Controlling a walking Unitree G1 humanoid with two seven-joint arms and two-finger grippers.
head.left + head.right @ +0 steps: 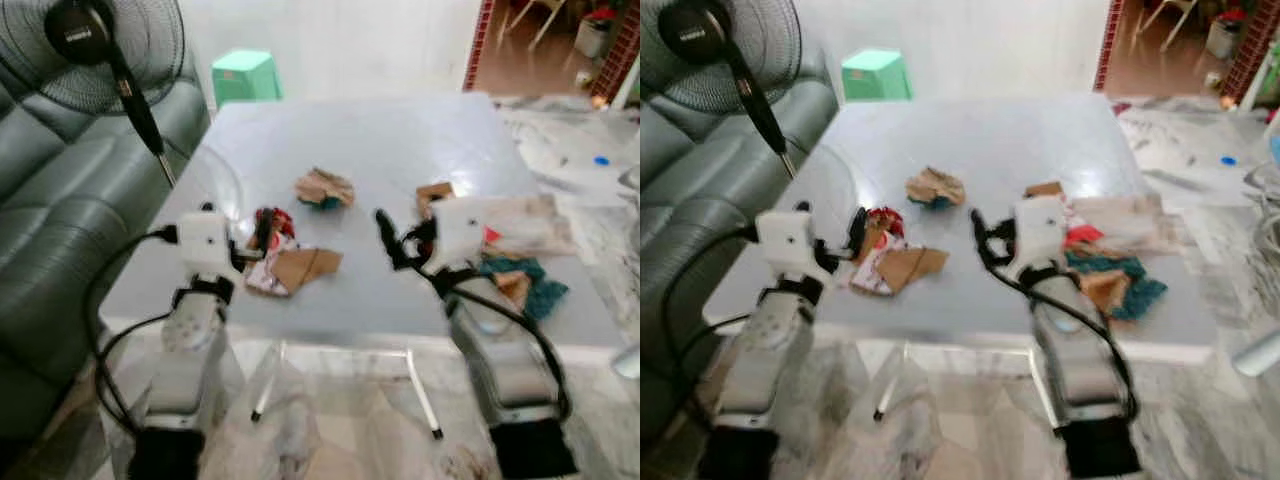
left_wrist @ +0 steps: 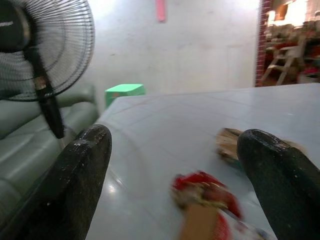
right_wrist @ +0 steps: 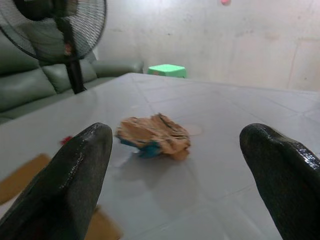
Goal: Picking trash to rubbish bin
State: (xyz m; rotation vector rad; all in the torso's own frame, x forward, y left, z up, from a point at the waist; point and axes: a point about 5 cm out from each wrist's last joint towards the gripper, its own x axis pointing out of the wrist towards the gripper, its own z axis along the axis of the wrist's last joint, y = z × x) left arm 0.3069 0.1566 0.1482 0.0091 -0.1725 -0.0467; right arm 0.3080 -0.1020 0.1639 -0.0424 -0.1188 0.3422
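Up close: crumpled brown wrapper (image 3: 154, 135), blue-edged.

Both arms fwd — left pincer (image 1: 262, 232), right pincer (image 1: 385, 236) spread wide.

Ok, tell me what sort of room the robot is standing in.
Probably a home living room: a dark green sofa and a standing fan sit beside a grey table strewn with paper trash, with a green plastic stool by the wall.

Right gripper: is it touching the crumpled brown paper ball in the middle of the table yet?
Apart. In the right wrist view, bare table lies between the open right gripper and the crumpled paper ball.
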